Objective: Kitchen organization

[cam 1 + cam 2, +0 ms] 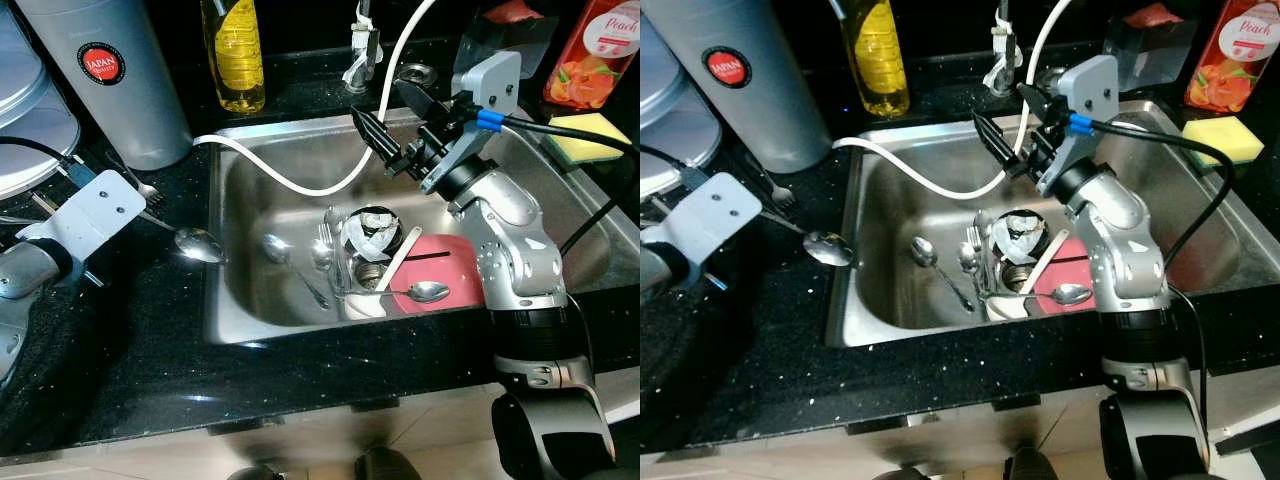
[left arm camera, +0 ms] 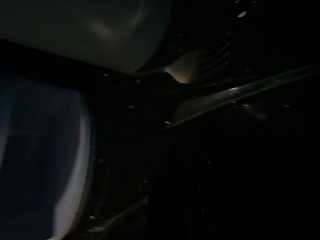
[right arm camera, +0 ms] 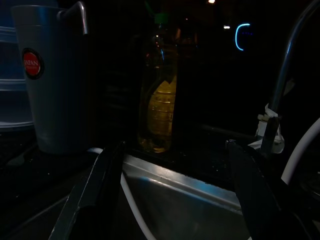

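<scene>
We're looking down on the steel sink [image 1: 250,190], its basin holding a pink plate [image 1: 450,268], a crumpled cup [image 1: 372,235] and scattered spoons [image 1: 282,255]. Our right arm reaches over the basin, right gripper [image 1: 392,118] raised near the white hose [image 1: 300,180], fingers spread apart, holding nothing. Our left gripper [image 1: 85,215] moves low over the black counter [image 1: 150,340] beside a spoon [image 1: 198,244]; we cannot tell how its fingers stand. The grey tumbler [image 1: 110,70] and the yellow bottle [image 1: 233,50] are cut off at the top.
</scene>
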### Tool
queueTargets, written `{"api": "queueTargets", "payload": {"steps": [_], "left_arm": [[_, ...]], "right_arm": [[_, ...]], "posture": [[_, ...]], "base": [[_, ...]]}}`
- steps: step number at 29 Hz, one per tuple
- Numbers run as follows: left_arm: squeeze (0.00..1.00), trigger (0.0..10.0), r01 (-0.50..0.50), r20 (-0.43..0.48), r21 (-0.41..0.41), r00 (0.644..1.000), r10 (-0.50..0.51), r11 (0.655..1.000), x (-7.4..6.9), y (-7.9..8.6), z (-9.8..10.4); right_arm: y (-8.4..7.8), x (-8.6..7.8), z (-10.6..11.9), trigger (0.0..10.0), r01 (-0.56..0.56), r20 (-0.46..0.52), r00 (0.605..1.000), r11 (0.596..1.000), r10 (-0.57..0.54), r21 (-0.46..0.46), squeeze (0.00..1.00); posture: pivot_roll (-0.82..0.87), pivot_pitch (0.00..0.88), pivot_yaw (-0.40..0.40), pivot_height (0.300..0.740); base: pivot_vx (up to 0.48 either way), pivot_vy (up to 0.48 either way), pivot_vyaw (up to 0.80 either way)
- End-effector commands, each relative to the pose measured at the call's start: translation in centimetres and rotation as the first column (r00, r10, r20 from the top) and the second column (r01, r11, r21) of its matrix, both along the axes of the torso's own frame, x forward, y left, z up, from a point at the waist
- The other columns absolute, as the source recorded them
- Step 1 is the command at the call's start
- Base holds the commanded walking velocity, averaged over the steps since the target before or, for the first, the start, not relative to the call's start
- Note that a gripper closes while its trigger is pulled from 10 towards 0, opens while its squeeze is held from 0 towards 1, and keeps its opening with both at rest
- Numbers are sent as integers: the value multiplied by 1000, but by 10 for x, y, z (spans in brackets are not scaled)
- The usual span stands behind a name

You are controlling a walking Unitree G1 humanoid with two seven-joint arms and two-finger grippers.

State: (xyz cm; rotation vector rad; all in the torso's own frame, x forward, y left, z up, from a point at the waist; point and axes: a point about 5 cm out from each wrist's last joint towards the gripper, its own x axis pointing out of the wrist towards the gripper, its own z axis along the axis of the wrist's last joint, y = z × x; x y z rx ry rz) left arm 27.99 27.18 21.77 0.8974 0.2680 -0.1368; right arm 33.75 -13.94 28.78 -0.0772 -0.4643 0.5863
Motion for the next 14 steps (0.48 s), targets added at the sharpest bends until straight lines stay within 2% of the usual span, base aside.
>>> {"api": "queueTargets", "payload": {"steps": [1, 2, 4, 7, 8, 10, 11, 13, 14], "left_arm": [[0, 784, -16, 39, 65, 999, 13, 998, 3, -1, 1], [0, 10000, 8, 133, 58, 991, -16, 998, 7, -10, 17], [0, 10000, 47, 252, 40, 966, -55, 998, 10, -22, 38], [0, 10000, 118, 423, 37, 898, -122, 992, 12, -44, 73], [0, 10000, 118, 423, 37, 898, -122, 992, 12, -44, 73], [0, 10000, 162, 471, 22, 869, -153, 987, 13, -54, 86], [0, 10000, 162, 471, 22, 869, -153, 987, 13, -54, 86], [0, 10000, 197, 500, -45, 853, -148, 979, 18, -62, 95], [0, 10000, 197, 500, -45, 853, -148, 979, 18, -62, 95]], "right_arm": [[3, -1, 2, 10000, -13, 3, 1000, 1000, 13, 1, 0], [4, 0, 2, 10000, -14, 3, 1000, 1000, 14, 2, 0], [4, 0, 2, 10000, -15, 3, 1000, 1000, 15, 2, 0], [5, 1, 3, 10000, -20, 4, 1000, 1000, 20, 3, 0], [5, 1, 3, 10000, -20, 4, 1000, 1000, 20, 3, 0], [6, 1, 3, 10000, -24, 5, 1000, 1000, 24, 2, 0], [6, 1, 3, 10000, -24, 5, 1000, 1000, 24, 2, 0], [8, 1, 3, 10000, -31, 5, 1000, 1000, 31, -1, 0], [8, 1, 3, 10000, -31, 5, 1000, 1000, 31, -1, 0]], "posture": [[-41, 98, 61, 740], [-39, 99, 60, 740], [-39, 99, 59, 740], [-39, 97, 56, 740], [-39, 97, 56, 740], [-36, 92, 52, 740], [-36, 92, 52, 740], [-41, 90, 52, 740], [-41, 90, 52, 740]], "base": [[0, 0, 0], [0, 0, 0], [0, 0, 0], [0, 0, 0], [0, 0, 0], [0, 0, 0], [0, 0, 0], [0, 0, 0], [0, 0, 0]]}}
